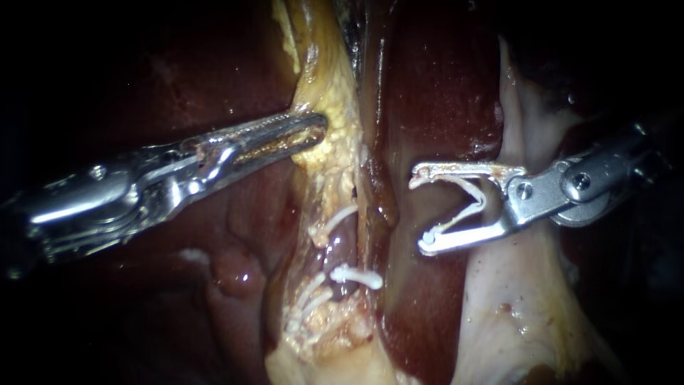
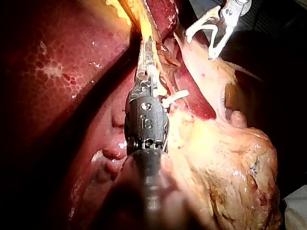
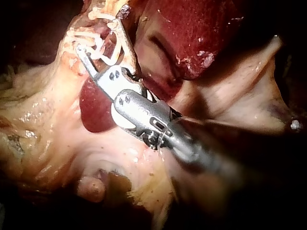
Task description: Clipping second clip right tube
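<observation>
Endoscope: the left instrument point(image 1: 313, 132) has its claw clenched on fat point(image 1: 335, 100), keeping it taut. The right instrument point(image 1: 420, 214) has its claw grasping an open clip point(image 1: 476, 202), apart from the tube point(image 1: 340, 246).

Left wrist: a set clip point(image 2: 175, 97) marks the tube.

Right wrist: the tip is close. It is best to straddle the tube fully before closing.

The left instrument point(image 1: 320, 128) is shiny silver metal with a long ridged tool; the right instrument point(image 1: 420, 212) shows two round screws point(image 1: 524, 190).

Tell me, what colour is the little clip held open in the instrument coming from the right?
White; the clip shows best in the endoscope view.
</observation>
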`<action>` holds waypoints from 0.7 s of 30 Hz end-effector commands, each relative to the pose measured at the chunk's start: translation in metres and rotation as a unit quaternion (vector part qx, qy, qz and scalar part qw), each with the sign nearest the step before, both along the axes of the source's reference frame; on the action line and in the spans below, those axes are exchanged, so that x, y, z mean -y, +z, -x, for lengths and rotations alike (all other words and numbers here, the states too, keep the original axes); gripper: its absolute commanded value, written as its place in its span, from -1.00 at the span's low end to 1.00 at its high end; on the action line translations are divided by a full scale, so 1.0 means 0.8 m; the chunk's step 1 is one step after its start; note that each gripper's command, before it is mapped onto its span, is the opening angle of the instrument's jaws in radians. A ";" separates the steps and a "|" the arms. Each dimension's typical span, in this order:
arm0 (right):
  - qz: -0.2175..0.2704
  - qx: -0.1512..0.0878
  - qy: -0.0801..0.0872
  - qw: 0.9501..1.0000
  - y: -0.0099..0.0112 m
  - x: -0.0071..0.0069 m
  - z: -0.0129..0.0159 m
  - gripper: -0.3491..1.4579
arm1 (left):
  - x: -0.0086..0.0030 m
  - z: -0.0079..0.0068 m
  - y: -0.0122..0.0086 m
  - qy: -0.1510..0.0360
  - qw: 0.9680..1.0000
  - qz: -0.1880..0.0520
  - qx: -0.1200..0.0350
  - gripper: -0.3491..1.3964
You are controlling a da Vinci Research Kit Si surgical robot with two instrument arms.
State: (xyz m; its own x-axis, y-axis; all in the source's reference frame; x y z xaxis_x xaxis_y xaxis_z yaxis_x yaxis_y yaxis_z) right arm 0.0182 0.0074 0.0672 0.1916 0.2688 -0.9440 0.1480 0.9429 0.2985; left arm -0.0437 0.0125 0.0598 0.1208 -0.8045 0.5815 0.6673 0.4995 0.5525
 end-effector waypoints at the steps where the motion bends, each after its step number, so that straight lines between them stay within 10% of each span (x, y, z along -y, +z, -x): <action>1: -0.009 0.002 0.001 1.000 0.0002 0.0004 -0.0002 0.05 | 0.0000 -0.0001 -0.0001 0.000 1.000 0.000 0.000 -1.00; 6: -0.059 0.010 0.007 0.998 0.0025 0.0029 -0.0020 0.05 | -0.0005 -0.0019 -0.0018 0.004 1.000 -0.004 0.003 -1.00; 14: -0.185 0.045 0.003 0.982 0.0095 0.0083 -0.0077 0.05 | -0.0001 -0.0072 -0.0083 -0.006 1.000 0.000 0.013 -1.00; 21: -0.233 0.071 0.013 0.970 0.0129 0.0092 -0.0104 0.04 | 0.0008 -0.0089 -0.0136 -0.014 1.000 0.004 0.021 -1.00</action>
